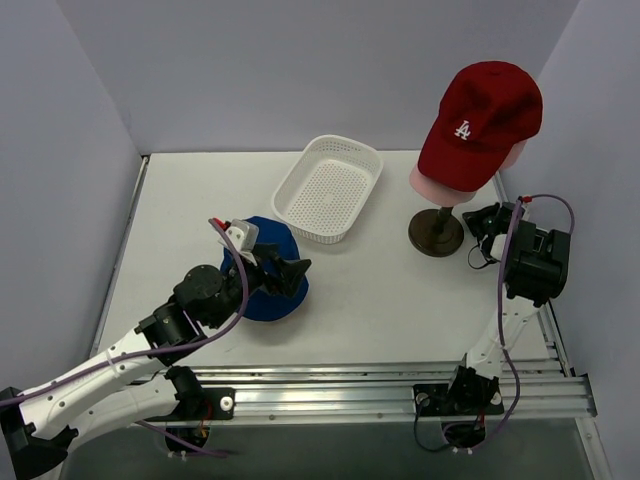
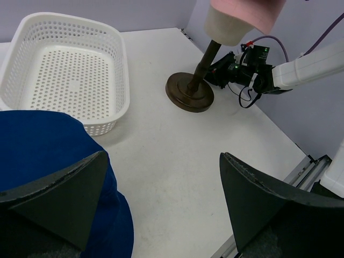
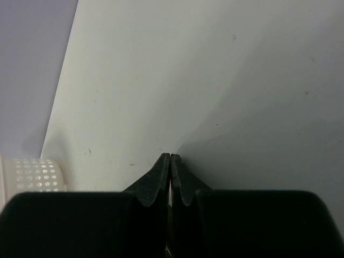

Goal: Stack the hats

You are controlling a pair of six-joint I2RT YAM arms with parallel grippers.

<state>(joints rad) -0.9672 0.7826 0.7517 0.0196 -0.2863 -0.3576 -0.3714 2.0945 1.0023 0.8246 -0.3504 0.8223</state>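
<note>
The royal-blue bucket hat [image 1: 258, 300] [image 2: 48, 145] lies flat on the table at the near left. My left gripper [image 1: 284, 268] [image 2: 162, 156] hovers open over its right edge, one finger above the fabric and the other above bare table, holding nothing. The dark red cap [image 1: 480, 115] with a white logo sits on top of the pale pink cap [image 1: 438, 188] [image 2: 244, 13], both on the mannequin head [image 2: 226, 31] at the far right. My right gripper [image 1: 478, 254] [image 3: 170, 156] is shut and empty, just right of the stand's base.
A white perforated basket [image 1: 352, 143] [image 2: 124, 64] stands empty at the back centre, just beyond the blue hat. The mannequin's brown stand [image 1: 436, 232] [image 2: 189, 92] rests on a round base. Grey walls close in the table at left, back and right.
</note>
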